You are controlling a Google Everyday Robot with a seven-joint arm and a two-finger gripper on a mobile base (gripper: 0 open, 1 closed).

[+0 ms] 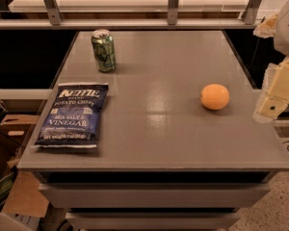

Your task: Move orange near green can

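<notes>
Though probably light, looks smooth and roll-prone, so best pinching the orange [215, 96] across its middle; gripper [272, 105] off to its right, spread wide

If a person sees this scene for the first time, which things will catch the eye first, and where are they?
The bright orange stands out most, alone on the right part of the grey table. Next come the blue chip bag, lying flat at the front left, and the green can, upright at the back left. The pale gripper hangs beyond the table's right edge, apart from the orange.
</notes>
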